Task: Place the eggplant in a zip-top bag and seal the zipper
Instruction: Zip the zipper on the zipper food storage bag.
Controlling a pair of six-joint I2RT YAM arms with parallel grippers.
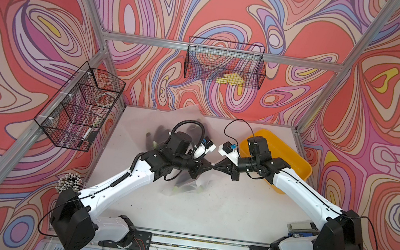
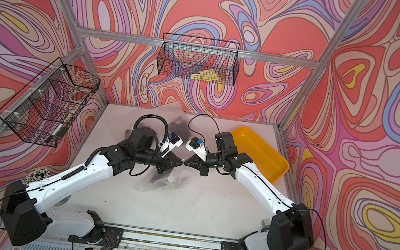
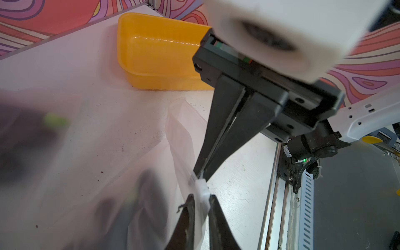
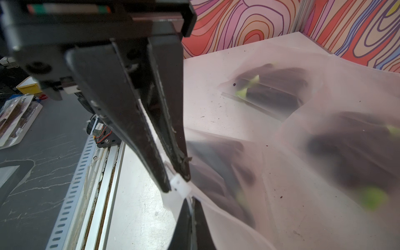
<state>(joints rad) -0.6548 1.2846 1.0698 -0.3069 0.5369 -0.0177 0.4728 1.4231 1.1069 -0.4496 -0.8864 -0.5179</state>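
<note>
A frosted zip-top bag (image 1: 186, 185) (image 4: 249, 201) lies mid-table, and dark purple eggplant (image 4: 214, 171) with green stems shows through it. My two grippers meet tip to tip at its top edge. The left gripper (image 1: 210, 169) (image 2: 181, 162) (image 3: 202, 198) is shut on the white zipper slider (image 3: 202, 188) (image 4: 180, 185). Right beside the slider, the right gripper (image 1: 215, 168) (image 2: 186, 163) (image 4: 191, 204) is shut on the bag's edge. The bag's mouth is hidden under the left arm in both top views.
Other frosted bags holding eggplants (image 4: 275, 86) (image 4: 355, 151) lie toward the back of the table (image 1: 221, 208). A yellow bin (image 1: 297, 162) (image 3: 155, 54) stands at the right under the right arm. Wire baskets (image 1: 79, 108) (image 1: 225, 62) hang on the left and back walls.
</note>
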